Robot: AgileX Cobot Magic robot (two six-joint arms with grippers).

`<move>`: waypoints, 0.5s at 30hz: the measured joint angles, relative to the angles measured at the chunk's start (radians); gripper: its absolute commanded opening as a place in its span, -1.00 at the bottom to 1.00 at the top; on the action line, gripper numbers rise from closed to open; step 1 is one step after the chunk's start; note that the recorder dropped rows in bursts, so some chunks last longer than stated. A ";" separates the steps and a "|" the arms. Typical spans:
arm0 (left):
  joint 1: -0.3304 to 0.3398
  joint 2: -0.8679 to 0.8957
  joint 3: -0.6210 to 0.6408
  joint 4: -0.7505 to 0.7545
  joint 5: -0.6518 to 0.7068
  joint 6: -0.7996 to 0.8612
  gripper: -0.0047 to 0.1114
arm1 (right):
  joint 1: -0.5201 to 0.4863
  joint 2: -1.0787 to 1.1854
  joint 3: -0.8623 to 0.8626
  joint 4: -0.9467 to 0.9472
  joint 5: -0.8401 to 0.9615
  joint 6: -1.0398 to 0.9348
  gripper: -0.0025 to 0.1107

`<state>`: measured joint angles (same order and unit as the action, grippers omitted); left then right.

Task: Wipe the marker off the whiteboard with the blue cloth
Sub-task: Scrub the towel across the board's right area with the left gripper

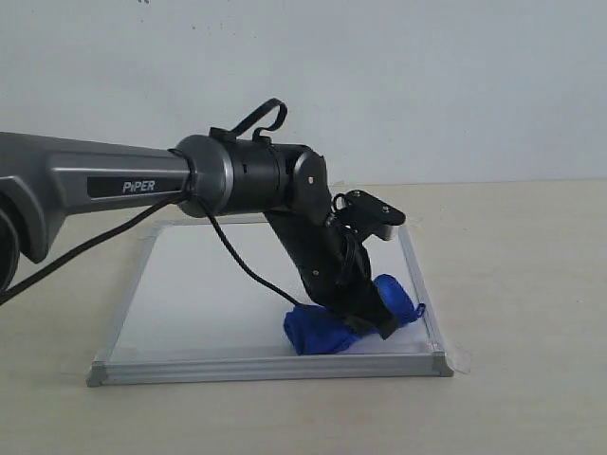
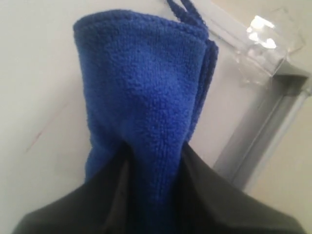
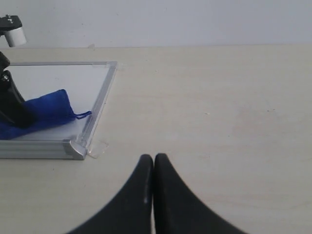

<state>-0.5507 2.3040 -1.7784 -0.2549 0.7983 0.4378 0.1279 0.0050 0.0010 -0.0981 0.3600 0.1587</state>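
Exterior view: the royal-blue microfibre cloth (image 1: 318,334) is gripped by the left pincer (image 1: 365,318) and pressed on the silver-framed whiteboard (image 1: 190,294) by its near right corner. Left wrist view: the cloth is seen clamped. Right wrist view: the right pincer (image 3: 154,168) is seen closed, empty, above the beige bench (image 3: 219,112).

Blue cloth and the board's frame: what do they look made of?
The blue cloth looks like plush microfibre: fuzzy, nubbly pile, stitched edge. The whiteboard's frame looks like silvery metal, perhaps aluminium: dull sheen, straight crisp edges.
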 measured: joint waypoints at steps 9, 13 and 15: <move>0.139 0.006 0.000 0.079 -0.046 -0.178 -0.85 | 0.000 0.000 0.000 0.000 0.000 0.000 -0.96; 0.210 0.006 0.000 0.082 0.004 -0.209 -0.85 | 0.000 0.000 0.000 0.000 0.000 0.000 -0.96; 0.220 0.004 0.000 0.082 0.013 -0.217 -0.85 | 0.000 0.000 0.000 0.000 0.000 0.000 -0.96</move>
<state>-0.3308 2.3082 -1.7784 -0.1733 0.8114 0.2211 0.1279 0.0050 0.0010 -0.0981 0.3600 0.1587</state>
